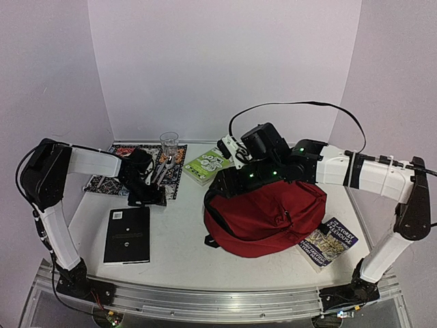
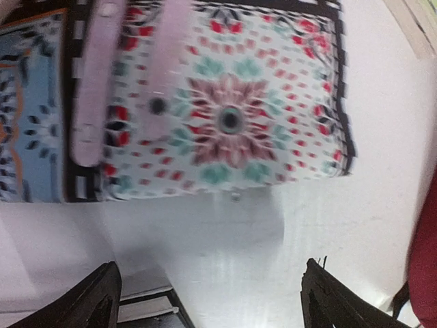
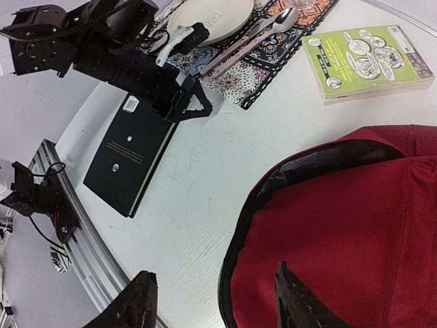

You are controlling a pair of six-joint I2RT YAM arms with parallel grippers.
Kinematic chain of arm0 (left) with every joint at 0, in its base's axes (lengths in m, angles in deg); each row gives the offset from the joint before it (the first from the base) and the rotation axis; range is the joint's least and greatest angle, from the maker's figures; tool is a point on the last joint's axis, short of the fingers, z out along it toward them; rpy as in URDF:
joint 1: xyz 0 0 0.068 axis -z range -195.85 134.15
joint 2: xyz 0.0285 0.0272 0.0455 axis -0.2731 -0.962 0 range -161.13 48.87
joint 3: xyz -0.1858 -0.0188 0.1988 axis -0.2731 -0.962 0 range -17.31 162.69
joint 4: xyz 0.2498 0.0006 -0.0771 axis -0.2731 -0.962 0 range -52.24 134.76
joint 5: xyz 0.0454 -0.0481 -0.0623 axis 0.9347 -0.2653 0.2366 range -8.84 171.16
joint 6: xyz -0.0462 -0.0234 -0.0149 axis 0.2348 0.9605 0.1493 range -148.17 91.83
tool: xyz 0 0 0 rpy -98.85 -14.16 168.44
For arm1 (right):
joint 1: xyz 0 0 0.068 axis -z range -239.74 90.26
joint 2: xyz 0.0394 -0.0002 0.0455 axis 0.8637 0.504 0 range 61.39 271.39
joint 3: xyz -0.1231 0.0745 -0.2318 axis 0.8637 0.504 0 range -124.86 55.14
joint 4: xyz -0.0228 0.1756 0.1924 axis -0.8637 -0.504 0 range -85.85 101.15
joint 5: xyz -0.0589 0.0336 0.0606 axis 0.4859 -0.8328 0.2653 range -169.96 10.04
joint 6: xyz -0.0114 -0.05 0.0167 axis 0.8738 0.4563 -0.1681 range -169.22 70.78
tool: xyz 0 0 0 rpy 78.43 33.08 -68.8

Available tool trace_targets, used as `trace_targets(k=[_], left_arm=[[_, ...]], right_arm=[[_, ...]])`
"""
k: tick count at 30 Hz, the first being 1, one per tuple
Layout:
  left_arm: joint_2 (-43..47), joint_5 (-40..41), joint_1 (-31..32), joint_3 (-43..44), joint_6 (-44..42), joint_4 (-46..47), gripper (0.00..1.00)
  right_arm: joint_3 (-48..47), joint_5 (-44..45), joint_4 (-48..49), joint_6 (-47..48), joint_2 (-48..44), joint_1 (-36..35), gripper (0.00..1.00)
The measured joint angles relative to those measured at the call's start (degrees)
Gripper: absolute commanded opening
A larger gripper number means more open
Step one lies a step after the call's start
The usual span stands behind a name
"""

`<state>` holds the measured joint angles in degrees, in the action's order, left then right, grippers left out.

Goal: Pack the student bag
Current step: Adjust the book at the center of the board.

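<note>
The student bag [image 1: 270, 217] is a dark-red backpack lying right of centre, its black zip edge [image 3: 235, 273] running along the left side and its mouth partly agape. Over that left edge hangs my right gripper [image 3: 217, 307], open. One fingertip [image 3: 136, 304] is above the white table and the other above the red fabric, gripping nothing. From above, the right gripper [image 1: 229, 184] sits at the bag's upper left. My left gripper [image 2: 215, 301] is open and empty over bare table, just short of the patterned placemat [image 2: 239, 123]. From above, the left gripper [image 1: 147, 197] is by the mat's near edge.
A black book [image 1: 128, 234] lies front left, its corner [image 2: 147, 307] under the left fingers. A green book [image 1: 207, 166] sits behind the bag and a blue book [image 1: 328, 242] at its right. The placemat carries a plate [image 3: 208, 17], spoons [image 3: 252, 34] and a glass [image 1: 168, 145].
</note>
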<state>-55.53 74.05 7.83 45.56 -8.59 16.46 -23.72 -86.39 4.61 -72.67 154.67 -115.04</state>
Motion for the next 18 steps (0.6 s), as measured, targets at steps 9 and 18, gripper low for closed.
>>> trace_targets(k=[9,18], left_arm=[[6.02,-0.74,3.13,-1.28,7.38,1.08,0.94],[19.26,4.45,-5.88,-8.79,14.15,-2.81,0.98]], right_arm=[[-1.52,-1.89,1.56,-1.89,3.03,-0.18,0.60],[-1.89,-2.28,2.27,-3.88,4.80,-1.08,0.65]])
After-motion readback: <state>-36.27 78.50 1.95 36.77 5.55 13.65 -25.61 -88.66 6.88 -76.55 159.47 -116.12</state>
